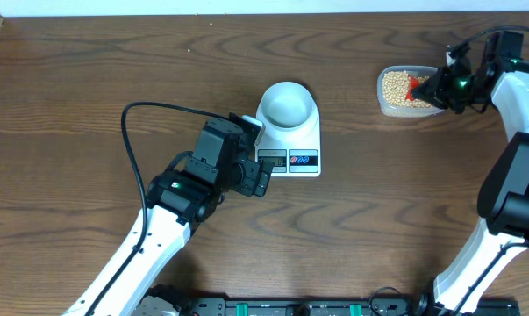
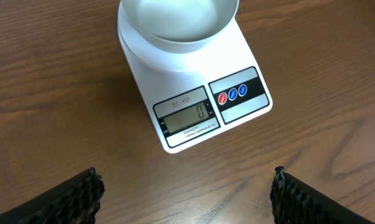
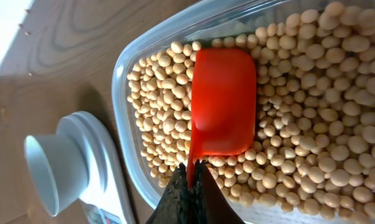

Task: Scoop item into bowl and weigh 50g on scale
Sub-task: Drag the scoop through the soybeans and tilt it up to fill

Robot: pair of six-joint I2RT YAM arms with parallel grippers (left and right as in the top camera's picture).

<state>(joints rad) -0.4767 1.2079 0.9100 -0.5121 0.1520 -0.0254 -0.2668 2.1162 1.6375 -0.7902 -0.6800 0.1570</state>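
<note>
The right fingers (image 3: pixel 173 198) clamp the handle of the red scoop (image 3: pixel 223 102), its head laid among the beans (image 3: pixel 311 93) just ahead, ready to load. The left fingers (image 2: pixel 75 196), spread apart, hover short of the scale (image 2: pixel 193 93) (display reading zero), where the empty bowl (image 2: pixel 178 18) waits.

Loads of bare table (image 1: pixel 361 193) off the scale (image 1: pixel 306 140) at 3 o'clock, out to the tub (image 1: pixel 383 105). Left gripper (image 1: pixel 256 156), spread wide, crowding 8 o'clock; bowl (image 1: pixel 288 104) on top. Right gripper (image 3: pixel 190 182) pinching red scoop (image 3: pixel 223 99) inside tub.
</note>
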